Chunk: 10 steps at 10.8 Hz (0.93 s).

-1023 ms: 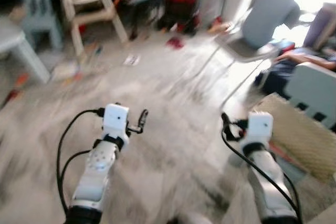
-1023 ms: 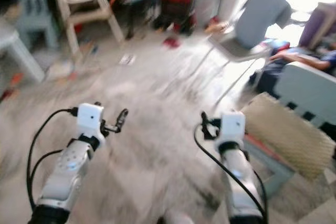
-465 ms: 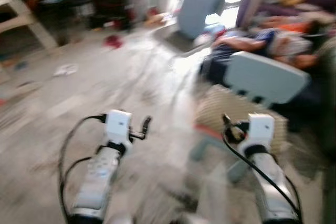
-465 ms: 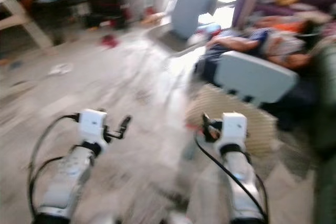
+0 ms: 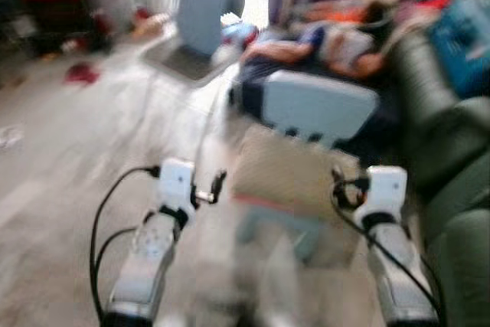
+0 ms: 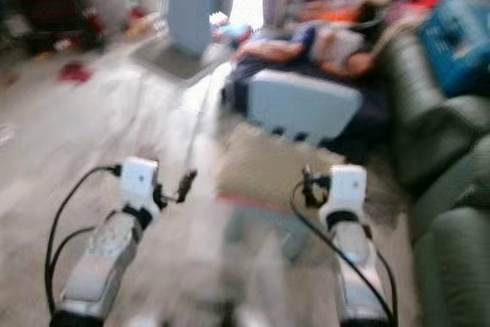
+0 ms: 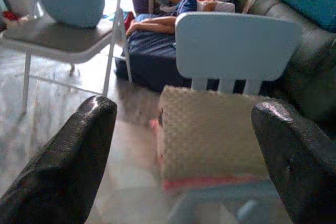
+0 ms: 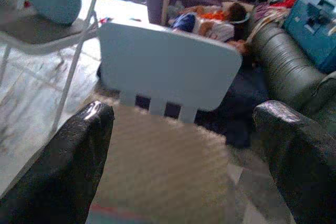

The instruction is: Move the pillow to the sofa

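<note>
A beige knitted pillow [image 5: 285, 174] lies on the seat of a small pale blue child's chair [image 5: 317, 105], straight ahead of me on the floor. The dark green sofa [image 5: 450, 137] stands to the right of it. My left gripper [image 5: 212, 189] is held out low, short of the pillow's left edge, open and empty. My right gripper [image 5: 339, 190] hovers near the pillow's right edge, also open and empty. Between the left gripper's black fingers [image 7: 68, 161] the left wrist view takes in the pillow [image 7: 210, 135]. The right wrist view has the chair back [image 8: 168, 69] beyond the pillow [image 8: 157, 161].
A person [image 5: 329, 40] lies on a dark blue mattress just behind the small chair. A grey folding chair with a blue cushion [image 5: 200, 7] stands back left. A blue bag [image 5: 463, 36] rests on the sofa. Bare pale floor [image 5: 69, 174] spreads to the left.
The whole view has swung to the right while blurred, bringing the small chair, pillow and sofa in front of me. Both grippers keep the same open pose.
</note>
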Motion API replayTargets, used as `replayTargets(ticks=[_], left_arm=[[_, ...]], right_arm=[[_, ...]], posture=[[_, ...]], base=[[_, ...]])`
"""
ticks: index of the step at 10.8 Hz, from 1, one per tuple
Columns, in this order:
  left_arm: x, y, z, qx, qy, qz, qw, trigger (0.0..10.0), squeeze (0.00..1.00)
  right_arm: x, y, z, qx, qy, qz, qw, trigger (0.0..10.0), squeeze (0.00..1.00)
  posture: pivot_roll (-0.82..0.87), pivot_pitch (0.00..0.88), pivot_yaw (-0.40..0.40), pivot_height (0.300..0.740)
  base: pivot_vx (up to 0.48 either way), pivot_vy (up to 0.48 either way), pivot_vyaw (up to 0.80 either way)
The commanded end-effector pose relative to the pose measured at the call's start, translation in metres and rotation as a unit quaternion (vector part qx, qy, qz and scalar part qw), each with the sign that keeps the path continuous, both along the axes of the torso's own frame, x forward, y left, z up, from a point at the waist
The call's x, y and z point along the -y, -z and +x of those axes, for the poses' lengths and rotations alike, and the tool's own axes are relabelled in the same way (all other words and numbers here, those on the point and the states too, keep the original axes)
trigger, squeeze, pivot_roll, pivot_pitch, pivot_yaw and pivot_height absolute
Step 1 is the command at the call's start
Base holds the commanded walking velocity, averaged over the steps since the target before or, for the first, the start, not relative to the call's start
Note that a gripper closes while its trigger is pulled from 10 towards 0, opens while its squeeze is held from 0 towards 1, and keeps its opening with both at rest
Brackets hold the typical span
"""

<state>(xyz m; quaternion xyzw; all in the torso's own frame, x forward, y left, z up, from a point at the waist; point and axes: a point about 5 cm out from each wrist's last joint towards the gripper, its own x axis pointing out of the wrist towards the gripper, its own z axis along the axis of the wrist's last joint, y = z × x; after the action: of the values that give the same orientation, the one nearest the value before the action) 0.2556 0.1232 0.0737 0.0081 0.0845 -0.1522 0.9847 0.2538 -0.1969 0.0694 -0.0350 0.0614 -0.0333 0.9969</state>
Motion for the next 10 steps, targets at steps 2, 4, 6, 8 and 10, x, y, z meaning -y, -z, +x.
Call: replayTargets(ticks=[2, 4, 6, 8, 10], left_arm=[[-0.006, 0.001, -0.001, -0.007, -0.009, 0.007, 1.000, 10.0, 0.00], [-0.006, 0.001, -0.002, -0.010, -0.011, 0.003, 1.000, 10.0, 0.00], [-0.009, -0.002, 0.001, -0.005, -0.020, 0.014, 1.000, 10.0, 0.00], [-0.011, 0.000, 0.003, -0.012, -0.038, 0.029, 0.999, 10.0, 0.00], [-0.014, -0.004, 0.006, 0.008, -0.039, 0.057, 0.998, 10.0, 0.00]], right_arm=[[-0.007, 0.001, 0.001, -0.004, -0.007, 0.013, 1.000, 10.0, 0.00], [-0.008, 0.002, 0.001, -0.002, -0.011, 0.022, 1.000, 10.0, 0.00], [-0.007, 0.008, 0.005, -0.025, 0.006, 0.012, 1.000, 10.0, 0.00], [-0.016, 0.005, 0.014, -0.021, 0.008, 0.061, 0.998, 10.0, 0.00], [-0.013, 0.003, 0.013, -0.012, 0.008, 0.037, 0.999, 10.0, 0.00]], posture=[[-0.04, 0.085, -0.085, 0.740], [-0.04, 0.084, -0.085, 0.740], [-0.03, 0.089, -0.070, 0.740], [-0.04, 0.089, -0.059, 0.740], [-0.03, 0.087, -0.056, 0.740]], base=[[0.480, 0.000, -0.79], [0.476, 0.000, 0.00], [0.229, 0.000, 0.00], [0.000, 0.000, 0.00], [0.000, 0.000, 0.00]])
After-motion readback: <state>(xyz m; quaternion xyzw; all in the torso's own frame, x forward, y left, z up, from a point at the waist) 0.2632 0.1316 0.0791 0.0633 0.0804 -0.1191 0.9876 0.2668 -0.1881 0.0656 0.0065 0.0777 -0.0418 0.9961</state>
